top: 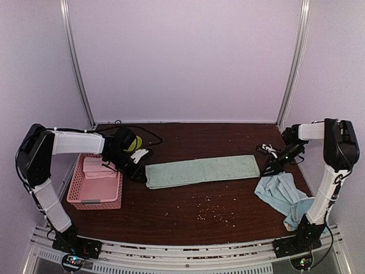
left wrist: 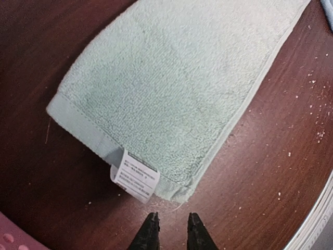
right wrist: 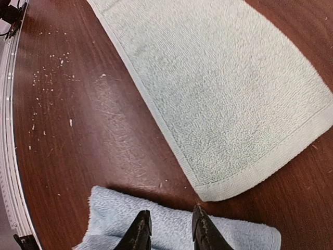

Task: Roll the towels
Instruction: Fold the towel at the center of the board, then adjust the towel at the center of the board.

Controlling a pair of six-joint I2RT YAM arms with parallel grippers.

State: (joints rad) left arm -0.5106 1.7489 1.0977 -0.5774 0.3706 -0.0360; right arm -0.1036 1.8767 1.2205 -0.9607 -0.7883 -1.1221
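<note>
On the table [top: 228, 211], the mint green towel [top: 199, 170] lies flat across the centre, a long strip from 9 to 3 o'clock. The light blue towel [top: 282, 194] sits crumpled at 4. Both claws are slightly spread and empty. The left gripper [left wrist: 173, 229] is just off the strip's 9 o'clock end, and the right gripper [right wrist: 169, 229] is above the light blue towel. Closing there, the right could snag the wrong cloth. The left may pinch only the label [left wrist: 135, 176], skewing the roll.

Mint-green towel [top: 202, 170] mid-bench: plain terry, flat woven border, white label [left wrist: 135, 176] with dark print. Light blue towel [top: 283, 193] at right edge, plain. Pink towel [top: 98, 168] in pink lattice basket [top: 75, 182] at left edge. Bench [top: 188, 222] dark red-brown with scattered pale specks. Left arm [top: 74, 141] and right arm [top: 322, 194]: white shells, black joints.
</note>
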